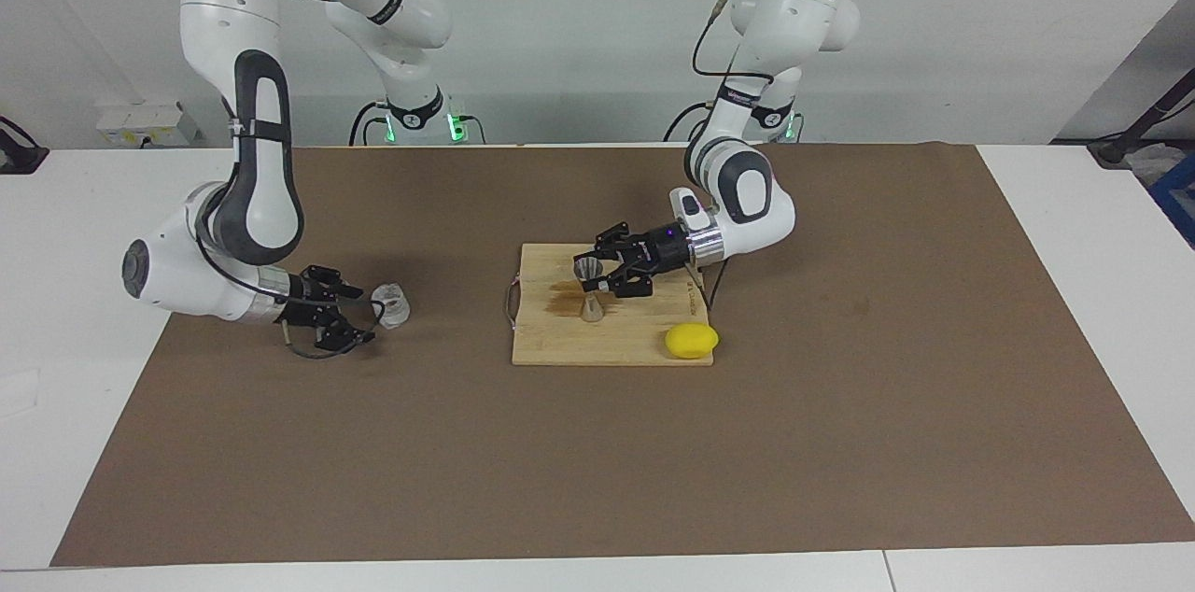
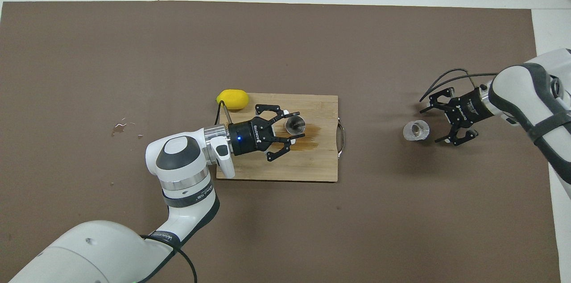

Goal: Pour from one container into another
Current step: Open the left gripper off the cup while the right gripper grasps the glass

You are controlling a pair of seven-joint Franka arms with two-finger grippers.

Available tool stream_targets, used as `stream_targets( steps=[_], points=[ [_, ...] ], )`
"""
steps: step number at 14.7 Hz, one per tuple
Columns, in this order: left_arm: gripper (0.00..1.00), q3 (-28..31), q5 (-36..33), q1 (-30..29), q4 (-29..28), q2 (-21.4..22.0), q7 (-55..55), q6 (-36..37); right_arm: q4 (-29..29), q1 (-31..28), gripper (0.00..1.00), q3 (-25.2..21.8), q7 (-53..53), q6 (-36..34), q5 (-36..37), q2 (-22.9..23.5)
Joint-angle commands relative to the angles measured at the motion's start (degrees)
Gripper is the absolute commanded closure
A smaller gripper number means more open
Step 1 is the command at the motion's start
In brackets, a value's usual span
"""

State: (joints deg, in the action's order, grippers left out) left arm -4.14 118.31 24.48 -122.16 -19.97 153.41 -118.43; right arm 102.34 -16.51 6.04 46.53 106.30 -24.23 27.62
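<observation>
Lemon beside jigger; left pincer closed on jigger, right one open

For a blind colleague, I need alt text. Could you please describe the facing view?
On a wooden cutting board, the left gripper is closed around a metal jigger. The right gripper is open beside a clear glass cup on the brown mat. A lemon lies on the board's corner.

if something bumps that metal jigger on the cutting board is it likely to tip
Probably yes. The jigger is hourglass-shaped, standing upright on a small cone base with a narrow waist, so a sideways nudge near its rim could topple it. Its smooth metal may slip between the left gripper fingers. On its side it would likely roll in an arc on the cutting board.
</observation>
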Motion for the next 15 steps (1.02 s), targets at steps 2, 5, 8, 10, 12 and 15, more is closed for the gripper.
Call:
stream_targets(
  steps=[2,5,8,10,12,15],
  points=[
    [0.76,0.5,1.8,1.0,-0.8,0.2,1.5,-0.7,-1.6,2.4,0.05,0.5,-0.8,0.1,0.7,0.4],
    [0.83,0.5,2.5,1.0,-1.1,0.3,0.7,-0.3,-2.7,3.1,0.05,0.5,-1.9,-0.3,2.5,0.8],
    [0.85,0.3,3.5,1.0,-1.1,-0.2,-1.3,-0.1,-3.6,3.2,0.05,0.6,-5.1,-1.4,4.6,2.0],
    [0.86,0.3,3.6,1.0,-1.4,-0.3,-1.9,0.2,-3.3,3.8,0.05,0.6,-6.7,-2.2,4.8,1.9],
    [0.86,0.3,3.6,1.0,-1.5,-0.3,-2.2,0.1,-2.9,4.6,0.04,0.5,-10.2,-2.2,5.1,1.9],
    [0.4,0.3,3.6,1.0,-1.4,-0.4,-2.2,0.0,-2.5,4.6,0.04,0.5,-11.5,-3.0,5.3,1.8]
  ],
)
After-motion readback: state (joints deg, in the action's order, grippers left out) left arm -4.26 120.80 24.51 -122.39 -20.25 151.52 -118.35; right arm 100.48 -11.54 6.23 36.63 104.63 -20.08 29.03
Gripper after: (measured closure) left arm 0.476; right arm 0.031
